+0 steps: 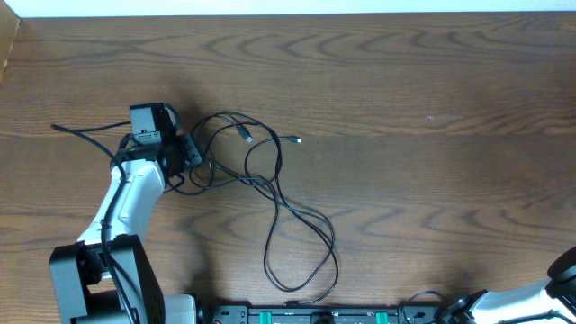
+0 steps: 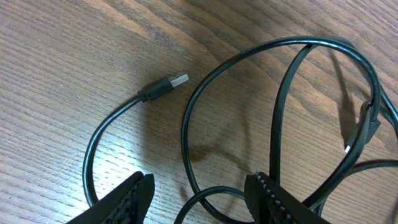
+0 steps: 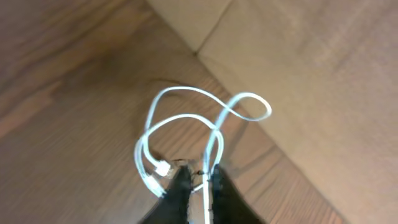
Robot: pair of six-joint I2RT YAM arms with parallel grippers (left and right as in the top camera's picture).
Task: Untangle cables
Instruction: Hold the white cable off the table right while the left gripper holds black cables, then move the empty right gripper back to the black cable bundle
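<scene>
Cables (image 1: pixel 270 175), overhead: black tangle lies left of table centre. Small loops bunch by the left gripper (image 1: pixel 191 153), and one long loop trails toward the near edge. Two plug ends stick out right at the top of the tangle. Table (image 1: pixel 432 90) has lots of room to the right & far side. Right arm (image 1: pixel 553 283) shows only at the near-right corner; its gripper can't be seen in this view.

Left wrist: jaws half open, low over the wood. A black curve of cable lies betw. the fingers (image 2: pixel 134 199), not pinched; can't tell if the pads touch it. USB plug (image 2: pixel 171 84) lies flat ahead-left, clear of the loops. Second plug (image 2: pixel 367 127) sits at right where the strands cross.

Right wrist (blurry): right gripper (image 3: pixel 200 186) is clenched on the white cable (image 3: pixel 144 158), which loops out ahead of the tips over the wood. Its connector (image 3: pixel 163 168) hangs by one finger. Table edge runs diagonally just past the loops, w/ a beige surface (image 3: pixel 323 74) beyond.
</scene>
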